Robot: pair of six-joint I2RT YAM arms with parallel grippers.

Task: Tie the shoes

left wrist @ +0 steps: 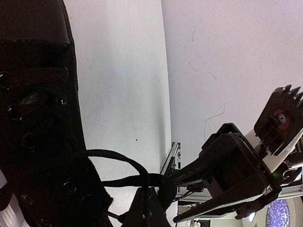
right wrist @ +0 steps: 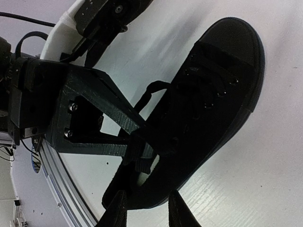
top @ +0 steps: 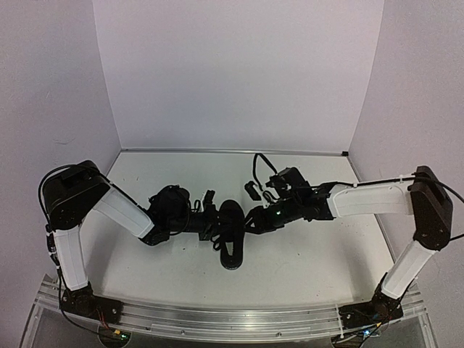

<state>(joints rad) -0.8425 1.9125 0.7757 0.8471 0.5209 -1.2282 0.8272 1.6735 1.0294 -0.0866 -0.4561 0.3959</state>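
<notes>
One black low-top shoe (top: 232,243) lies mid-table, toe toward the far edge; a second shoe is not in view. In the left wrist view the shoe (left wrist: 38,118) fills the left side, and a thin black lace (left wrist: 118,158) loops from it. My left gripper (left wrist: 147,203) is shut on that lace beside the shoe, and shows in the top view (top: 212,221). My right gripper (right wrist: 147,210) is open, its fingertips (right wrist: 118,208) apart at the shoe's heel (right wrist: 142,194). It sits right of the shoe (top: 252,217). The shoe (right wrist: 208,94) fills the right wrist view.
A small black object (top: 251,190) and a black cable (top: 262,165) lie behind the right gripper. White walls close the table at back and sides. A metal rail (top: 232,319) runs along the near edge.
</notes>
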